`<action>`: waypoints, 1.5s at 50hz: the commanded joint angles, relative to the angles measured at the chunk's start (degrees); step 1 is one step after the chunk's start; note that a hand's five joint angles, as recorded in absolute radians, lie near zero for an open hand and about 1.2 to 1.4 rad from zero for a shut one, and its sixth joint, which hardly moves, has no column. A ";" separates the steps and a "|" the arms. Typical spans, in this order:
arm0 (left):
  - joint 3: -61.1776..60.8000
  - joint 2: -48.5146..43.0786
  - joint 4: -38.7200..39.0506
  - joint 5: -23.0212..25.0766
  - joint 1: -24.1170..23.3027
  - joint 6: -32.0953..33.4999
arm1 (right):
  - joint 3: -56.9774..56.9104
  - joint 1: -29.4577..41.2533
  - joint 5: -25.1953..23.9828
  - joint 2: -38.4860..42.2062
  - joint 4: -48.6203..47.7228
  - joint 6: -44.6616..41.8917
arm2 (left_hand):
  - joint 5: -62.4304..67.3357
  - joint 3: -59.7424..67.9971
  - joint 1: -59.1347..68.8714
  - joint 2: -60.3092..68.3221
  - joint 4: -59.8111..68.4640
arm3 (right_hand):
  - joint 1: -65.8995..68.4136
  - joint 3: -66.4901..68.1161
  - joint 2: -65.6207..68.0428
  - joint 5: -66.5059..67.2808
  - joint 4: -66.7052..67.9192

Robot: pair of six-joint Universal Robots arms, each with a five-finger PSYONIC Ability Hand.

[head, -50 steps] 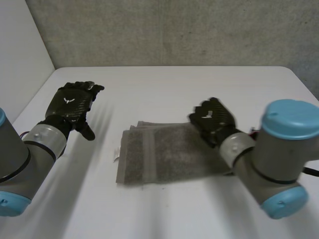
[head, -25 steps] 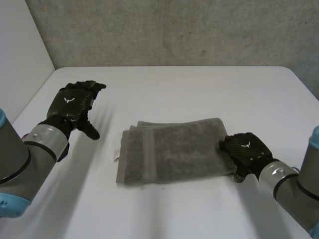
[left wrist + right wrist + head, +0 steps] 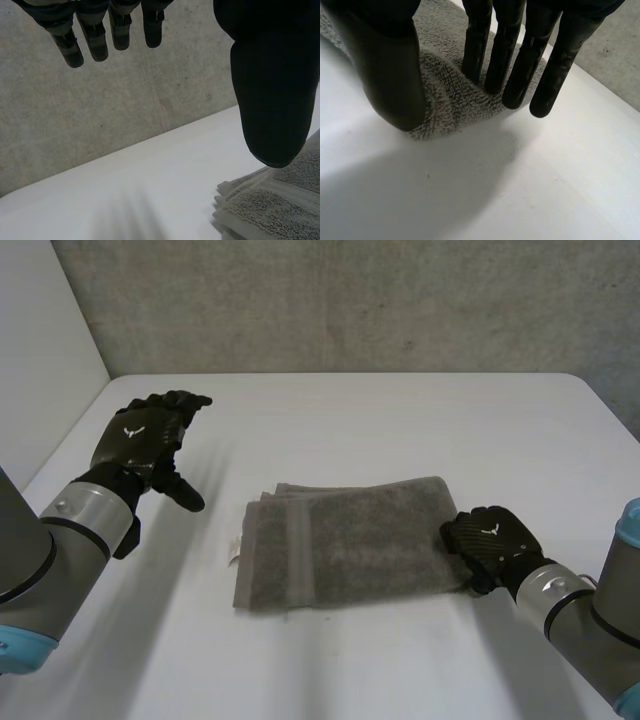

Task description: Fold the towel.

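1. The towel [image 3: 345, 540] lies flat and already doubled in the middle of the worktop [image 3: 350, 405]. Its layered edges are stacked on the side facing the worktop's left edge.
2. The right hand [image 3: 487, 535] sits at the towel's edge nearest the worktop's right edge. Its straight fingers [image 3: 512, 75] rest their tips on the pile, the thumb [image 3: 390, 75] stands against the rim, and cloth humps between them. I judge this not yet a closed pinch.
3. The left hand [image 3: 145, 440] hovers relaxed and empty near the worktop's left edge, well apart from the towel.
4. The step in hand looks like taking that edge for another fold. To do it well, slide the thumb under every layer before closing, so none is left behind.
5. Lift low, carry the edge straight across, and lay it square on the stacked edges. The left hand could pin the far side against sliding.
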 commanded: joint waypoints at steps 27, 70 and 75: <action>3.16 2.12 -0.01 -0.60 -2.13 -0.51 | -42.81 32.57 -0.04 16.34 18.34 -2.69 | -1.80 0.40 0.17 0.57 0.46 | 36.30 36.32 36.21 36.45 36.13; 12.48 -23.72 -4.67 -8.33 -15.57 -5.87 | -38.50 20.62 5.85 21.61 16.40 23.06 | -1.75 0.44 0.21 0.62 0.51 | -33.70 -33.68 -33.79 -33.55 -33.87; 12.74 -23.46 -5.28 -8.33 -15.57 -5.78 | -39.03 20.62 5.85 21.53 16.40 22.63 | -1.75 0.44 0.21 0.62 0.51 | -33.70 -33.68 -33.79 -33.55 -33.87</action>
